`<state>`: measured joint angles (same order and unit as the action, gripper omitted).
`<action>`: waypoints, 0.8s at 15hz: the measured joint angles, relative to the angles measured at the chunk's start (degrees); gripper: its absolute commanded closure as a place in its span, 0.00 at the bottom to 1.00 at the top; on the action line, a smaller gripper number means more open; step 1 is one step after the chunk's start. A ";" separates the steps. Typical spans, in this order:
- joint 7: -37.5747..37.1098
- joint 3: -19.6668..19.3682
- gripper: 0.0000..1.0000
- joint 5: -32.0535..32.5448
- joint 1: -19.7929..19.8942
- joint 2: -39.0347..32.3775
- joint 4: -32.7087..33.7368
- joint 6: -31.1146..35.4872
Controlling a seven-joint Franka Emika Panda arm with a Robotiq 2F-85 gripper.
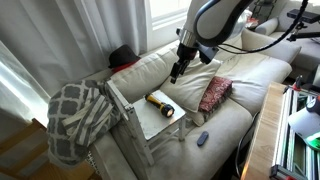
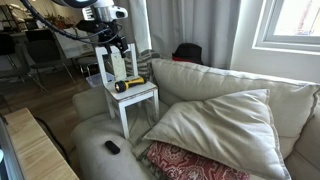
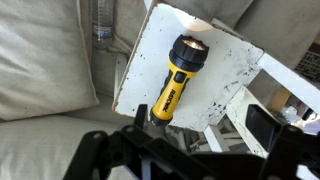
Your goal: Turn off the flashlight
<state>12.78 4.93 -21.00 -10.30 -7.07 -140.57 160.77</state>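
Observation:
The flashlight (image 3: 176,78), with a yellow body and a black head, lies on the white seat of a small stool (image 3: 225,60), and its lens glows. It shows in both exterior views (image 1: 160,104) (image 2: 128,85). My gripper (image 3: 215,140) hangs above the stool, apart from the flashlight, with its dark fingers spread and nothing between them. In an exterior view the gripper (image 1: 177,70) is above and behind the flashlight. It also shows over the stool (image 2: 112,50).
The stool (image 1: 150,125) stands on a cream sofa (image 1: 240,75). A small dark gadget (image 1: 202,138) lies on the sofa seat and also shows in an exterior view (image 2: 112,147). A red patterned pillow (image 1: 214,94) and a patterned blanket (image 1: 80,115) flank the stool.

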 measured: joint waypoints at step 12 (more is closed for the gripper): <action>12.30 10.20 0.56 -17.48 6.55 -8.69 2.75 1.97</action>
<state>25.08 15.13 -38.48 -3.75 -15.75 -137.82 162.74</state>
